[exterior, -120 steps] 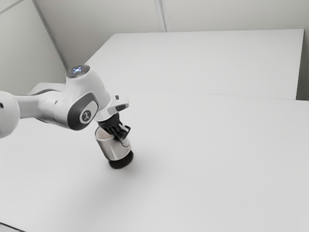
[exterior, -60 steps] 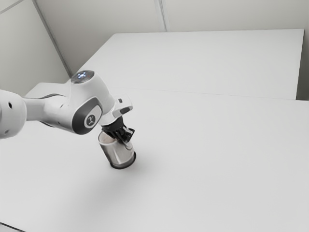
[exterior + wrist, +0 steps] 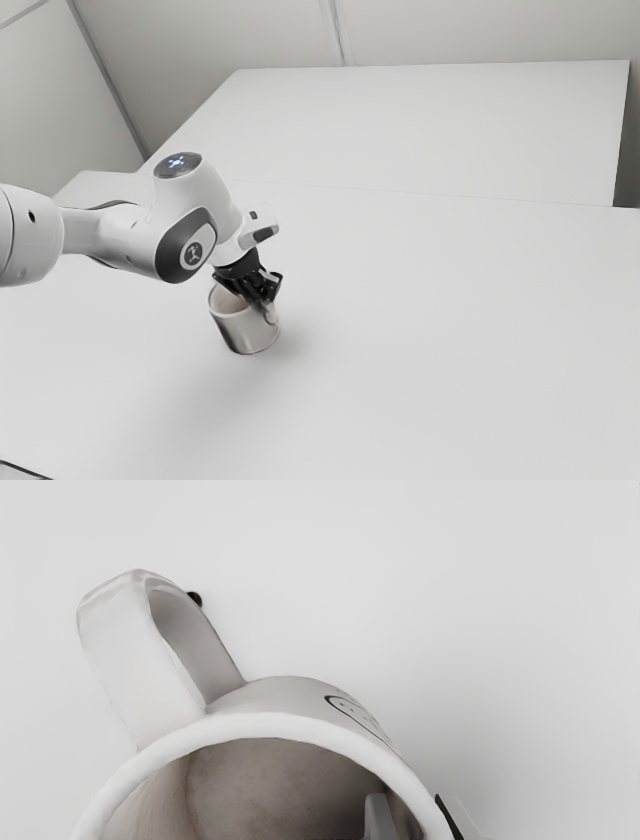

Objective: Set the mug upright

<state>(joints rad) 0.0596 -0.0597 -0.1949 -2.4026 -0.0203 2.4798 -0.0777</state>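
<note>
"How far along?"
"Nearly done, I'd judge: the mug (image 3: 246, 332) is at the bench (image 3: 430, 340), mouth up, roughly upright (a slight lean is possible). Settling it and backing off may remain."
"Is the end effector (image 3: 262, 294) clamped?"
"It's at the rim (image 3: 280, 725); grip, I can't tell. Smooth pale wall, broad looped handle (image 3: 127, 650)."

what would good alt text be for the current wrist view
A pale mug with the tool straddling its white rim, one fingertip inside the mug and one outside. The handle juts out over a light table, and a dark line drawing marks the mug's outer side.
</note>
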